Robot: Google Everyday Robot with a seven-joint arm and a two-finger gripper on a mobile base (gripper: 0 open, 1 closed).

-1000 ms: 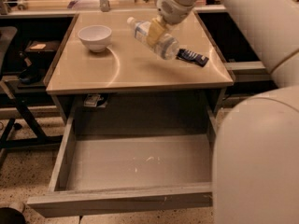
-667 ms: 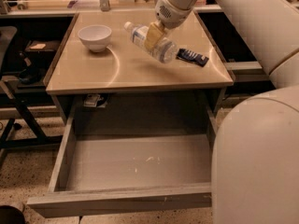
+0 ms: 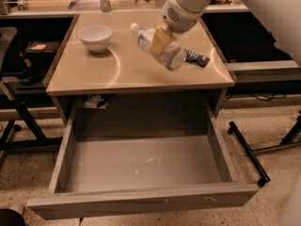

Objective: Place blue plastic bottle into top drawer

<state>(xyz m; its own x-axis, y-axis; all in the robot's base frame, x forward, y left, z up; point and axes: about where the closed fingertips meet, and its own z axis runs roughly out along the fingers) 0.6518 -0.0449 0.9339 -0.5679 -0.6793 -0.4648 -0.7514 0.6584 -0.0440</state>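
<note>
While the desk (image 3: 117,72), the white bowl (image 3: 95,36) and the open top drawer (image 3: 141,204) sit just where they were a sec ago, we've got two changes. First, the big white robot body that blocked the lower right corner has gone out of view. We now see speckled floor (image 3: 263,126) and a black bar (image 3: 248,149) lying beside the drawer. Second, the blue plastic bottle (image 3: 175,58) has dipped a touch, its base end lower and closer to the desk's front edge vs. before. Its cap (image 3: 134,28) has hardly budged.

Hard to read: the arm (image 3: 188,4) is cut off at the top edge. Only one yellowish finger (image 3: 159,40) shows; the other is behind the bottle (so we judge the grip from how the bottle hangs). The dark blue packet (image 3: 197,58) is partly hidden behind the bottle's base. Something small under the desk top, at the top left of the drawer opening, is too dim to name.

Gripper (image 3: 161,41) now: up over the right half of the desk, clamped across the bottle's middle. Bottle's off the surface and tilted, cap up-left, base down-right, behind the drawer opening and not over it yet. Drawer's pulled right out, w/ white scuffs on its grey floor.
</note>
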